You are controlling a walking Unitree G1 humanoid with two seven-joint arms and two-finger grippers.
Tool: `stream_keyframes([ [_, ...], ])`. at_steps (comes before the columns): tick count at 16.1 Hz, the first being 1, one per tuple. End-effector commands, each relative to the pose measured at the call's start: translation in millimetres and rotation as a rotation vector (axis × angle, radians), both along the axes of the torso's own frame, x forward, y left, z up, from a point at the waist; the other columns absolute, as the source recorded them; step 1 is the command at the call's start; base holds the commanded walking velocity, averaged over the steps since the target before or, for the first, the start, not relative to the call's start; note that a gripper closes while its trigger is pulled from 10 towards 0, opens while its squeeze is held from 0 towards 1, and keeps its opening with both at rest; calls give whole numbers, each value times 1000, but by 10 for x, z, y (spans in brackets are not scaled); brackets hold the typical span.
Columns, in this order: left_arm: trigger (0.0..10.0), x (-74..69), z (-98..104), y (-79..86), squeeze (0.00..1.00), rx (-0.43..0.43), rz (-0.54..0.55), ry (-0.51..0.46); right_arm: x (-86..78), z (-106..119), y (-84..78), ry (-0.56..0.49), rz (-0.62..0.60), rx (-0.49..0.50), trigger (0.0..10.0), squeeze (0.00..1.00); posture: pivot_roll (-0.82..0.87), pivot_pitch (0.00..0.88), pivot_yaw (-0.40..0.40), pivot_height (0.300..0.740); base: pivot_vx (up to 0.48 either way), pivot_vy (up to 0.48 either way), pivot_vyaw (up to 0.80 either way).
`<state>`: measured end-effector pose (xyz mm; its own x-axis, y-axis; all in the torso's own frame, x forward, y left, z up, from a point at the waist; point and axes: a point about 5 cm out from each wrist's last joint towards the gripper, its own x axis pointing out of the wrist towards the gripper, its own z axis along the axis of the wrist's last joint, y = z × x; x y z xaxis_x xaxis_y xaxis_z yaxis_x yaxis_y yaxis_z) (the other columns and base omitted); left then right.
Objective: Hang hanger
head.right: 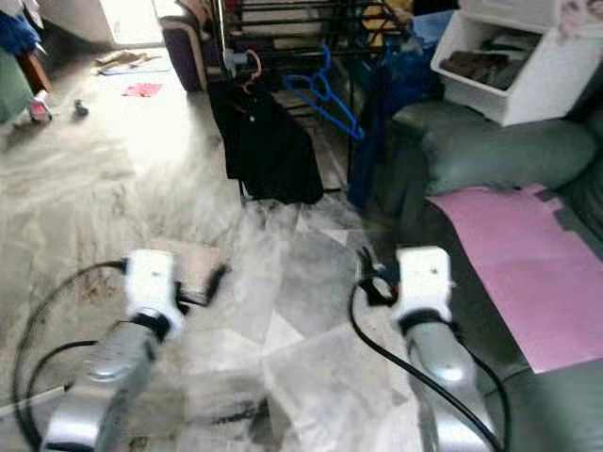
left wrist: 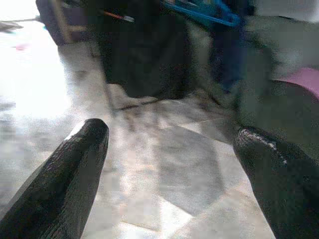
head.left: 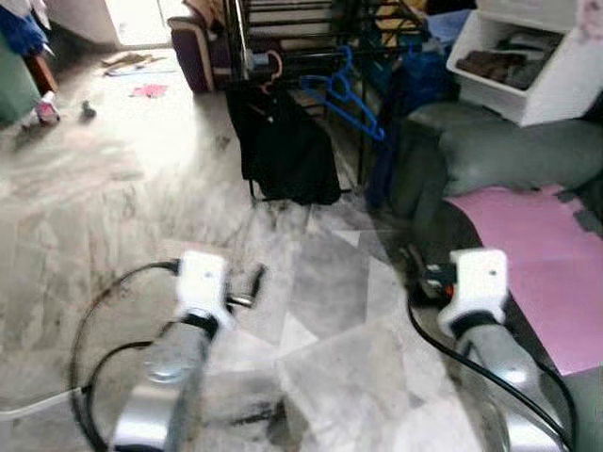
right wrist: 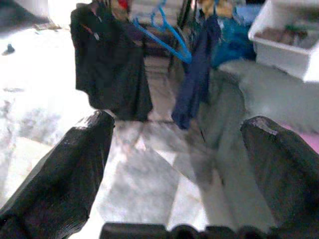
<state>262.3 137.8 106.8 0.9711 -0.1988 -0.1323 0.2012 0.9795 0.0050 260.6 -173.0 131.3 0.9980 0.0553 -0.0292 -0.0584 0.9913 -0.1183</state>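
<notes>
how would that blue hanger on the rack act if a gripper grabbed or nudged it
The blue hanger looks like thin plastic, so probably light and fairly stiff, though it may flex. It hangs tilted and empty from the rack, so a nudge would likely set it swinging or slip it off. Its smooth, narrow bars may slide in the jaws.

Bare marble floor (head.left: 311, 282) ahead passable; black garment (head.left: 283, 151) on rack (head.left: 283, 38), sofa (head.left: 490, 160) right block.

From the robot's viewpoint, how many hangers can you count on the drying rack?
2. A pink hanger holds the black garment; an empty blue hanger hangs to its right on the rack. More may be hidden among the rack's other clothes.
</notes>
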Motion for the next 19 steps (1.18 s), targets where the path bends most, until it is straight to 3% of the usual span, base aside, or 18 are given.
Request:
stream_keyframes([
  [1, 10000, 26, 24, -8, 0, 1, 7, -28, 28, 16, -34, -8, -21, -2, 10000, 0, -47, 50, 12, 740, 0, 0, 0],
  [5, 10000, 27, -10, 156, 0, 72, 94, -94, 17, -7, -33, -12, -29, 5, 10000, 0, -51, 48, 18, 740, 0, 0, 0],
  [13, 10000, 53, -11, 152, 0, 66, 120, -106, 44, -10, 5, -14, 12, 3, 10000, 0, -45, 50, 7, 740, 0, 0, 0],
  [17, 10000, 85, -1, 92, 0, 63, 113, -122, 26, -1, 49, -18, 49, -20, 10000, 0, -50, 57, 3, 740, 0, 0, 800],
  [19, 10000, 96, 2, 133, 0, 19, 172, -99, 36, 2, 53, -20, 55, -17, 10000, 0, -49, 57, -1, 740, 0, 0, 800],
])
